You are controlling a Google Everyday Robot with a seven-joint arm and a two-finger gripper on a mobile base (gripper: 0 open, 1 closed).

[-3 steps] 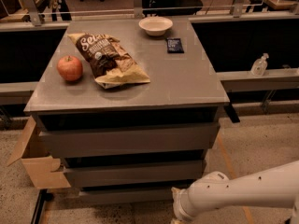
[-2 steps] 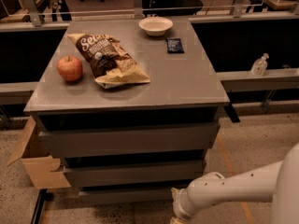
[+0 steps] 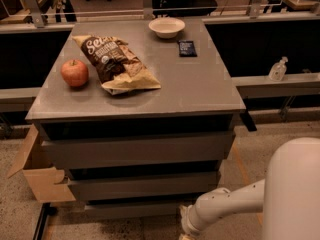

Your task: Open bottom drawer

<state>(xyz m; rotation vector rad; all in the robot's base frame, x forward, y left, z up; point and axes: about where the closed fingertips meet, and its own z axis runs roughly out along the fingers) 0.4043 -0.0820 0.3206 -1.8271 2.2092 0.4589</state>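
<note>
So, only the one camera view to go through. The bottom drawer (image 3: 132, 210) is the slimmest of the three grey fronts, right down at the base of the cabinet (image 3: 200, 91), under the top drawer (image 3: 140, 151) and the middle drawer (image 3: 145, 185). Its front sits about in line with the two above it, so it looks shut to me.

The gripper (image 3: 184, 234) is at the bottom edge of the shot, just beside the right end of that bottom drawer and a bit lower than it. I can't say if it's touching the front.

Hard-to-see stuff: the gripper is mostly cut off by the bottom of the frame, so I can't tell whether it's open or closed. The white arm (image 3: 225, 204) covers the drawer's right corner, and a big rounded arm link (image 3: 295, 189) fills the lower right. The gaps between the drawers are just dark shadow.

On top there's an apple (image 3: 75, 73), a chip bag (image 3: 117, 64), a bowl (image 3: 166, 27) and a small dark packet (image 3: 187, 48). A cardboard box (image 3: 37, 176) sits on the floor just to the left, and a clear bottle (image 3: 277, 69) stands on the ledge to the right.

Compared with a second ago, the forearm ran low and almost flat out to the right edge; now that fat white link has come up into the corner. The gripper end is in roughly the same spot, and the drawer hasn't budged.
</note>
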